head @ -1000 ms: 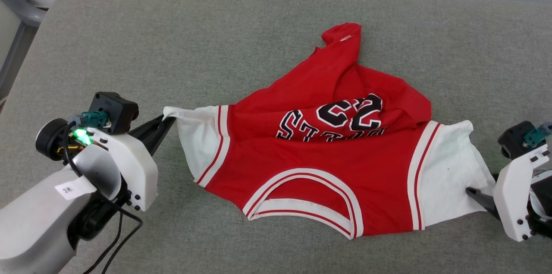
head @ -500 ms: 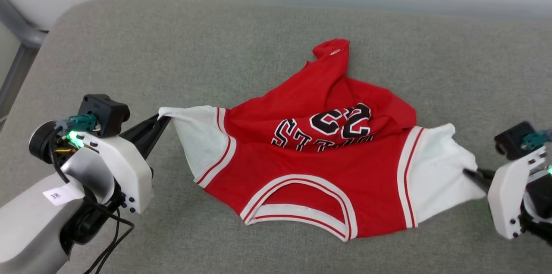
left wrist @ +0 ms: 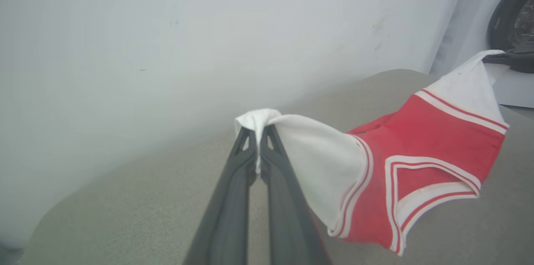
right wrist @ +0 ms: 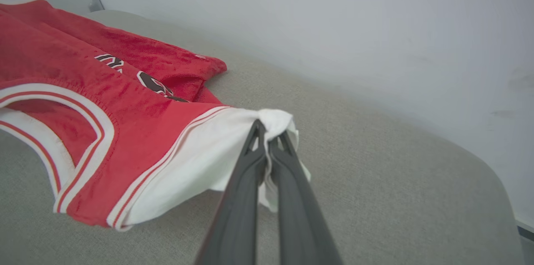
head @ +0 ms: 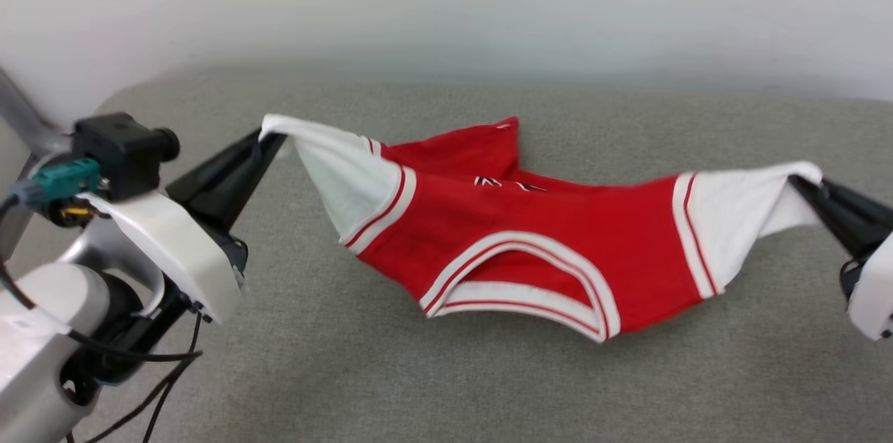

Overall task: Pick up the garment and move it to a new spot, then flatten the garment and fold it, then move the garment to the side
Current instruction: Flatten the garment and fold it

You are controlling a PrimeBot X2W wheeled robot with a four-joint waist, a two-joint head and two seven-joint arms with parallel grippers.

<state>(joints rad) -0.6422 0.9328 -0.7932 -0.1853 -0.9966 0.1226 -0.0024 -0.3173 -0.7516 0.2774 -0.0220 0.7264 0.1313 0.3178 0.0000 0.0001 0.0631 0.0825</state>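
Though slack, garment [head: 530, 220] crosswise, collar [head: 520, 274] nearest.

On your robot's left arm you'll see a pale grey rounded forearm [head: 42, 331] running into a white wrist shell [head: 174, 248] dotted with small dark screws. On top of the shell sits a black boxy camera [head: 118, 146] with a teal connector [head: 59, 178], and thin black cables [head: 139, 358] trail below. The left gripper [head: 268, 139] has two long, dark, tapering fingers [left wrist: 231, 198] with triangular cut-outs near the tips, and the right gripper [head: 795, 181] has the same, joined to another white shell [head: 872, 296].
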